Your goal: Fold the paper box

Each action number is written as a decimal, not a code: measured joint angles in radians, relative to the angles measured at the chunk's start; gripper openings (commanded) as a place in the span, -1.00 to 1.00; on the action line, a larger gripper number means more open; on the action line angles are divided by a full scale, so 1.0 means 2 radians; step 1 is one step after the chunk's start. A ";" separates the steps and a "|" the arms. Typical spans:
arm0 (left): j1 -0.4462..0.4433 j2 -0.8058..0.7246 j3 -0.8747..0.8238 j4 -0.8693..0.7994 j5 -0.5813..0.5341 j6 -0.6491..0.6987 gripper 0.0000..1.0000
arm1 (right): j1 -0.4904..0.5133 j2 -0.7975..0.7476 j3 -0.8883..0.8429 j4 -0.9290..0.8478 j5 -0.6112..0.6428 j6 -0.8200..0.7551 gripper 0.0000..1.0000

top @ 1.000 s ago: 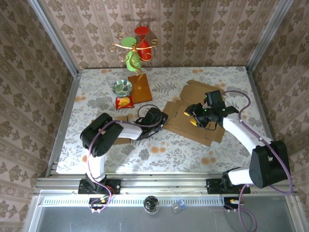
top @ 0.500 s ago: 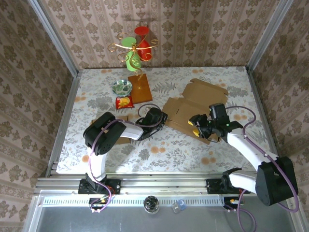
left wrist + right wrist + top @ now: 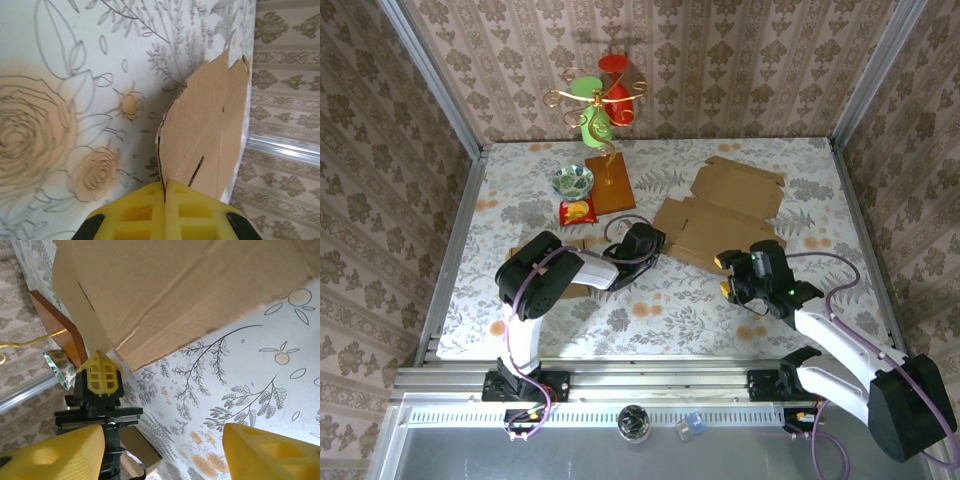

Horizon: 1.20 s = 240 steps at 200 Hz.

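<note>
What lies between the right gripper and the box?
Bare tablecloth, seen in the right wrist view; the open right gripper sits apart from the box.

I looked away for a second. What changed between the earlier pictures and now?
The right claw came off the cardboard box and drew back toward the near edge, open. The left claw shut on the box's left corner. The bowl, snack packet and wooden stand stayed put.
</note>
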 measured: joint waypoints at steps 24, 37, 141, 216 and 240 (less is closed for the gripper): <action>-0.008 -0.018 0.005 -0.001 -0.014 -0.020 -1.00 | 0.012 0.006 -0.008 0.035 0.031 0.043 0.49; -0.012 -0.028 0.009 -0.003 -0.020 -0.031 -1.00 | 0.016 0.024 -0.010 0.057 0.044 0.061 0.50; -0.032 -0.062 0.020 -0.023 -0.045 -0.083 -1.00 | 0.007 0.148 0.030 0.186 0.080 0.086 -0.06; -0.034 -0.068 0.020 -0.025 -0.052 -0.089 -1.00 | -0.004 0.127 0.031 0.173 0.080 0.080 -0.54; -0.035 -0.068 0.020 -0.027 -0.051 -0.089 -1.00 | -0.007 0.119 0.032 0.163 0.080 0.080 -0.62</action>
